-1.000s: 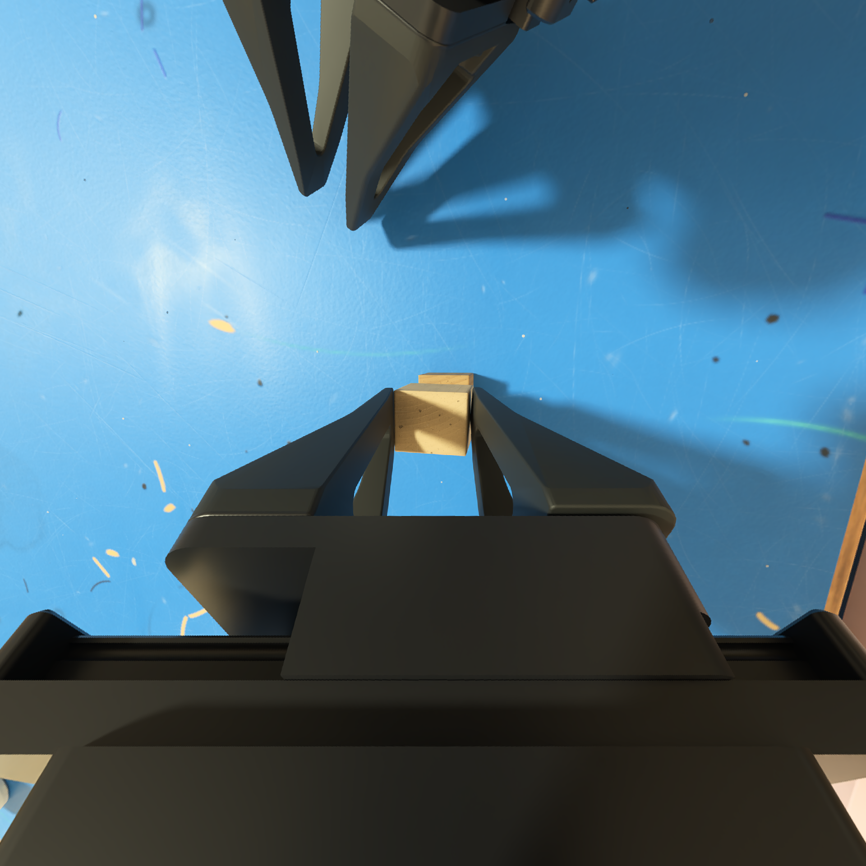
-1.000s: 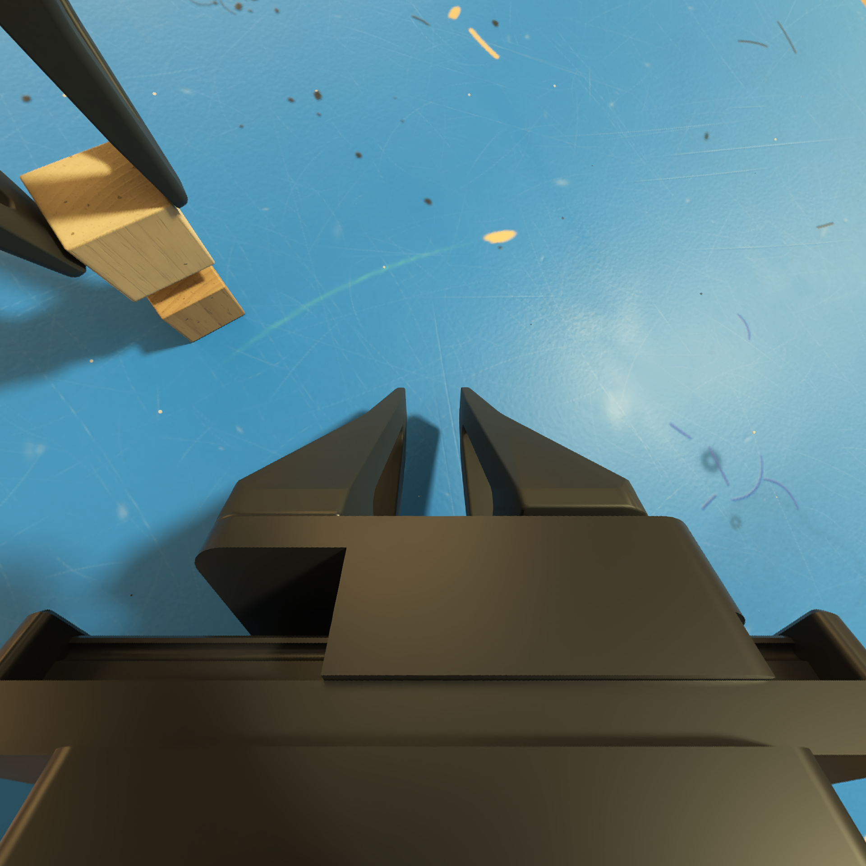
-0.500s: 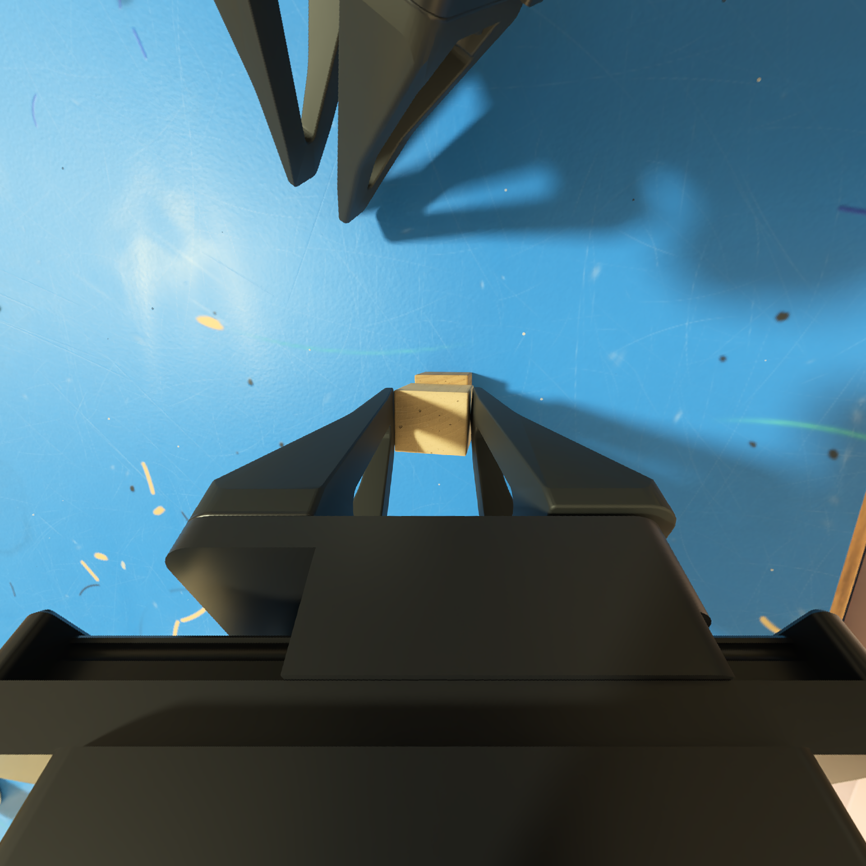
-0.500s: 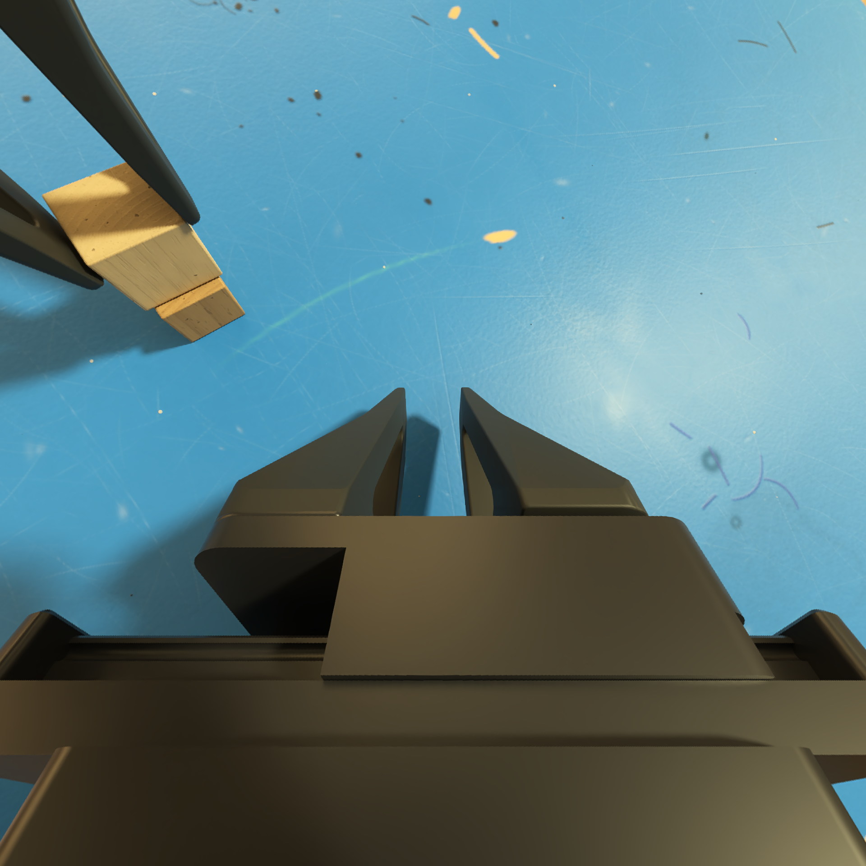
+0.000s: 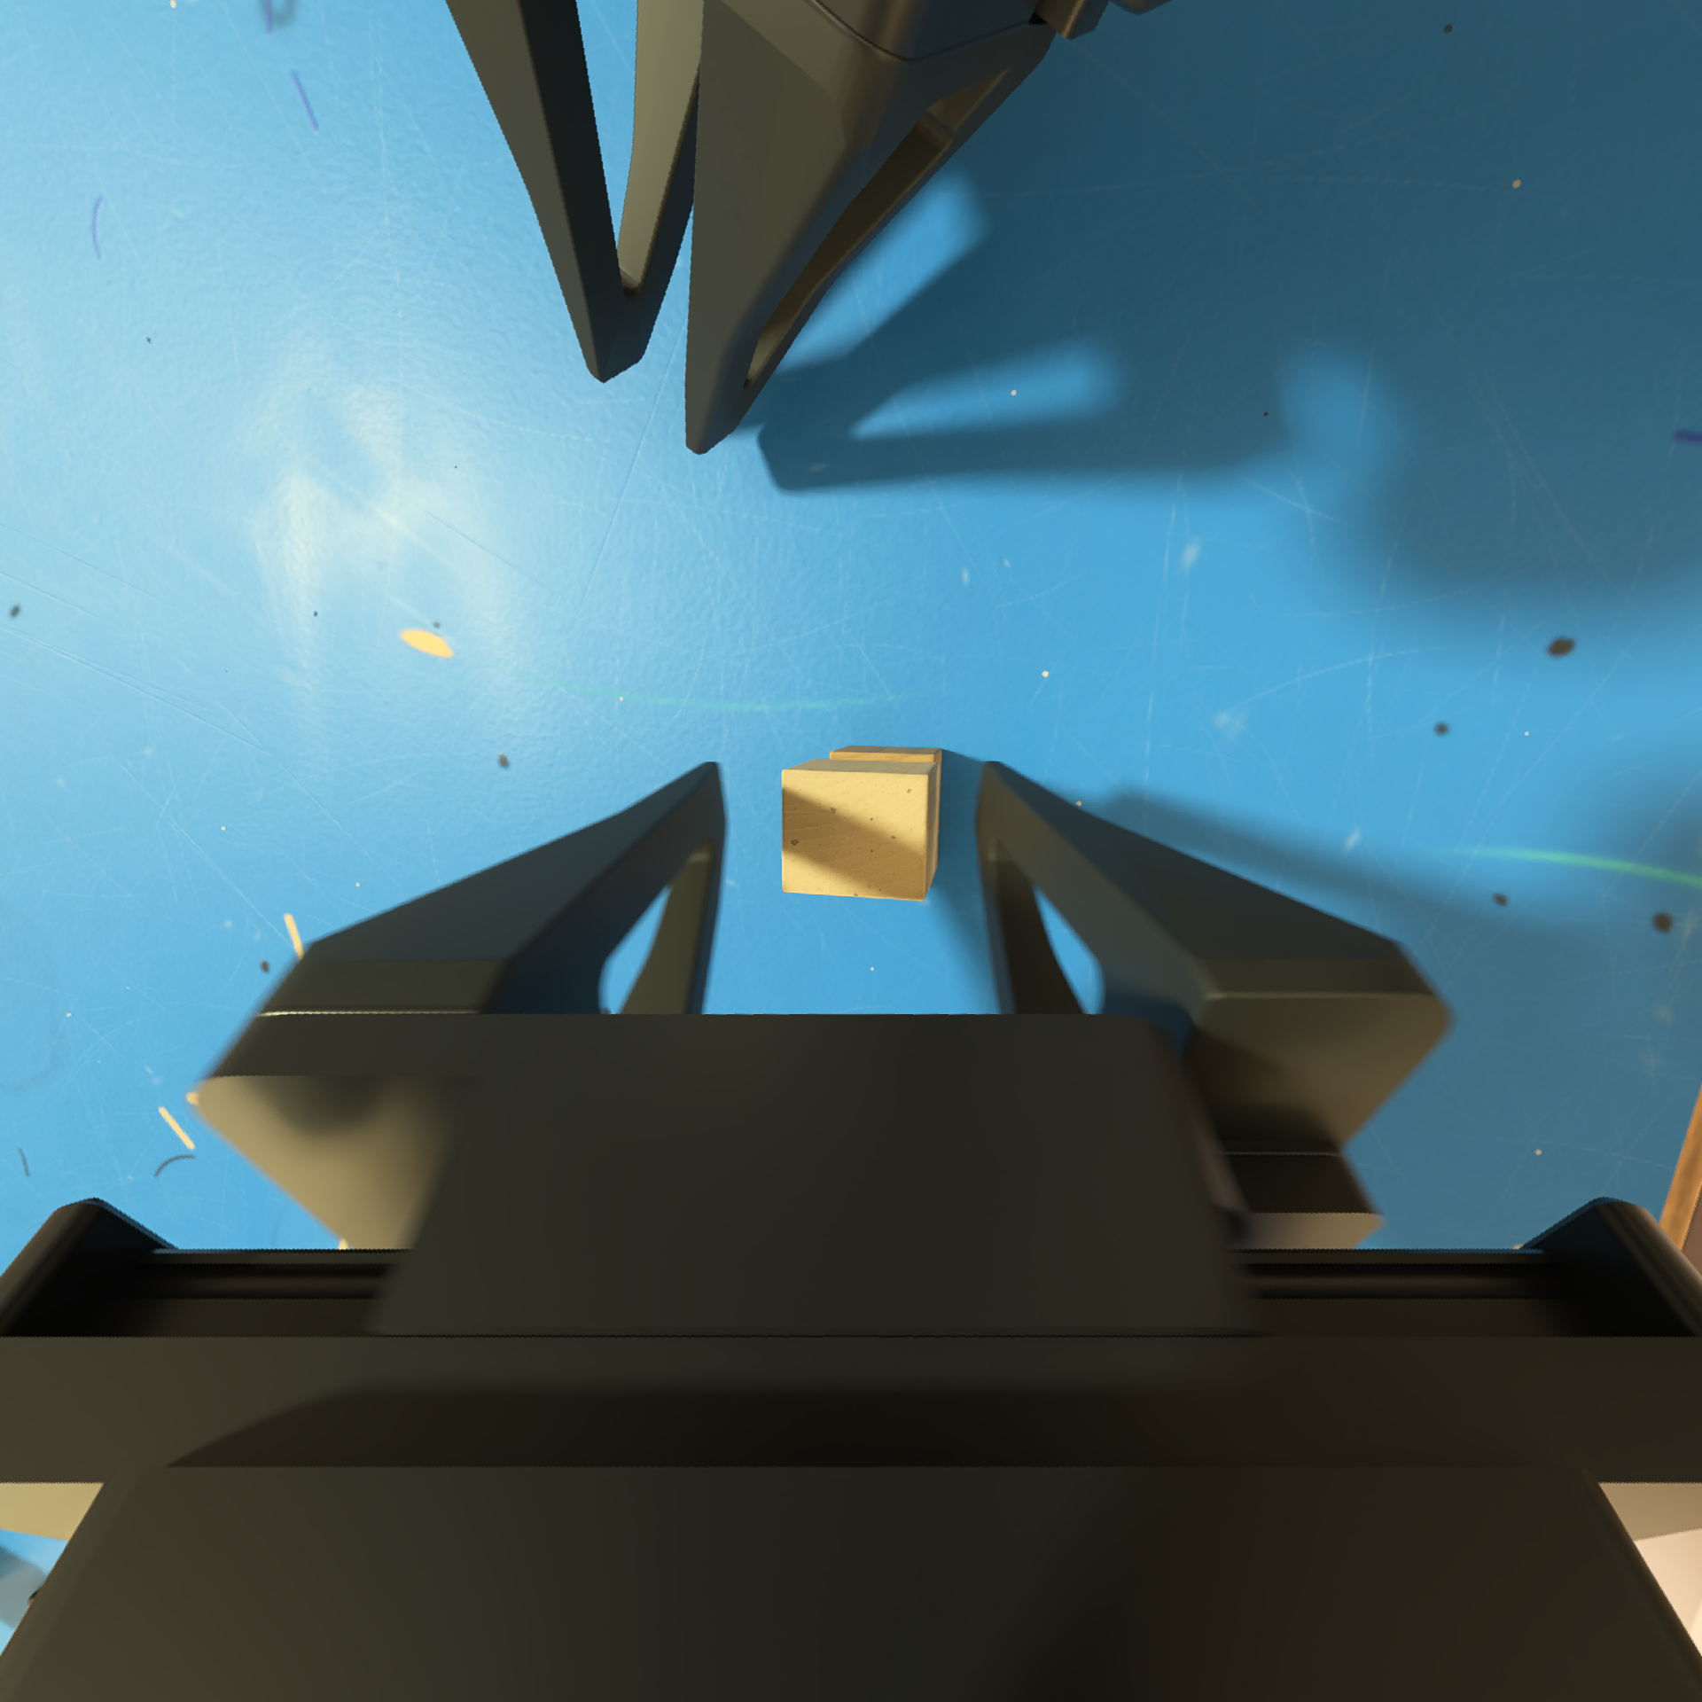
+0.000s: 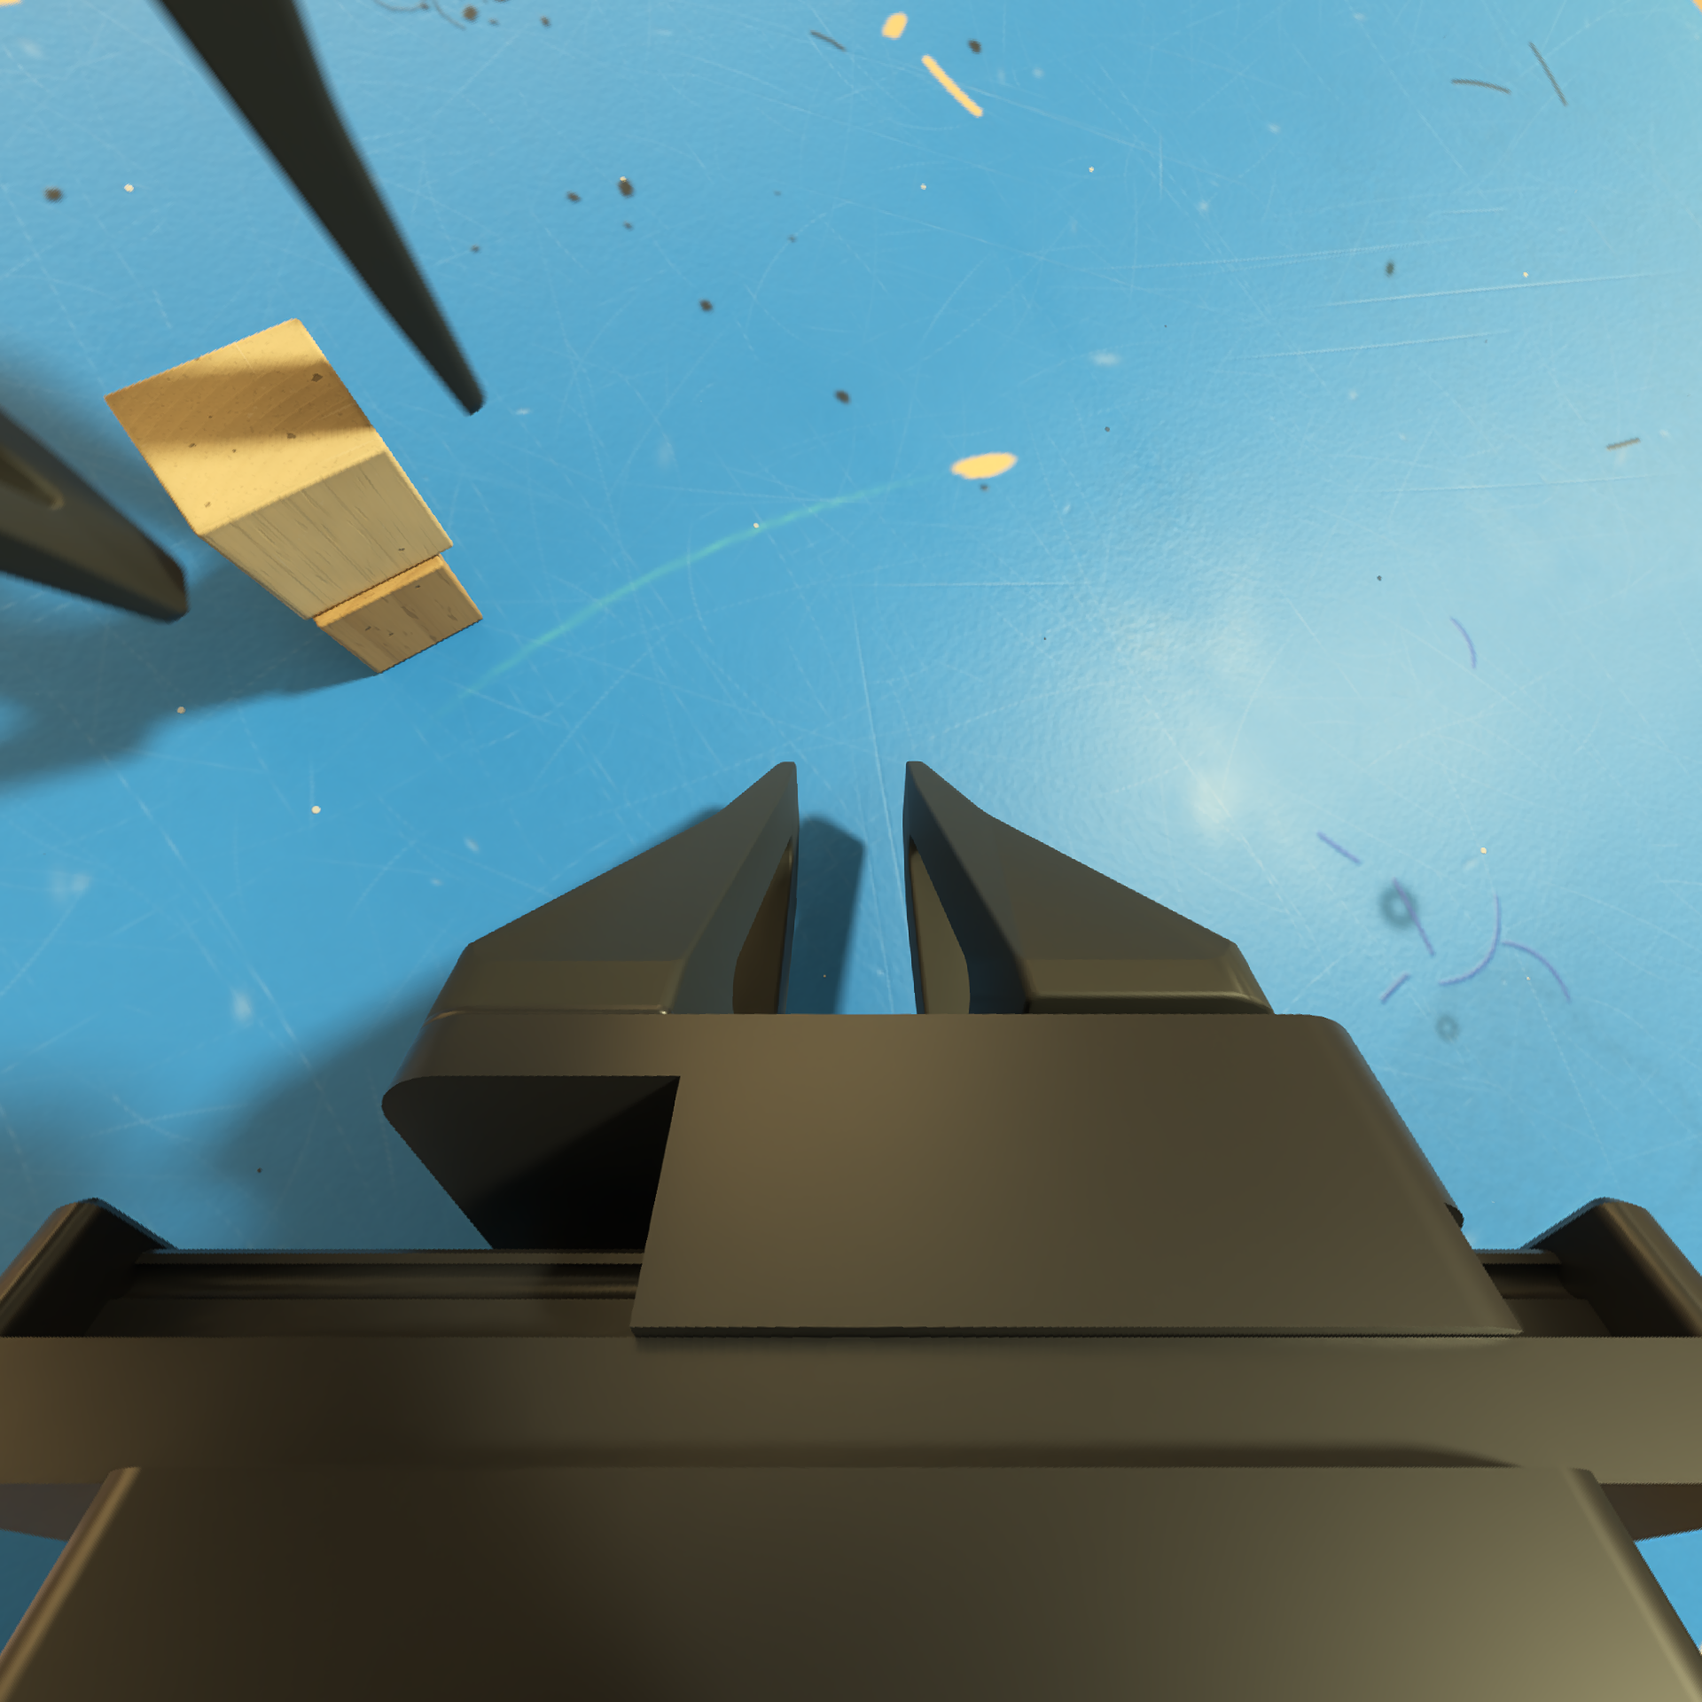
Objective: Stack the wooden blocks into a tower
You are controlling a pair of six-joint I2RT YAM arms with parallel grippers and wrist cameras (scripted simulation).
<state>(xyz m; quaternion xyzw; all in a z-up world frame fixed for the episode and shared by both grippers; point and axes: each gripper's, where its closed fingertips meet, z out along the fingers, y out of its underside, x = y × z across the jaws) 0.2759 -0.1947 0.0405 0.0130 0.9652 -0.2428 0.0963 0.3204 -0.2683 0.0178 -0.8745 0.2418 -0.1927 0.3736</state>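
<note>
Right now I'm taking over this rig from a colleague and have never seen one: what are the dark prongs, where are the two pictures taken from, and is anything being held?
Each picture comes from a camera on one arm's wrist, looking down along its own two dark fingers at a blue table.

In the left wrist view, the left gripper stands open, with clear gaps on both sides of the upper wooden block. That block rests on a lower wooden block, slightly offset: a two-block tower. The prongs at the top are the other arm's.

In the right wrist view, the right gripper holds nothing, its fingers a narrow gap apart. The same tower appears at upper left, between the left gripper's fingers.

So nothing is held.
</note>
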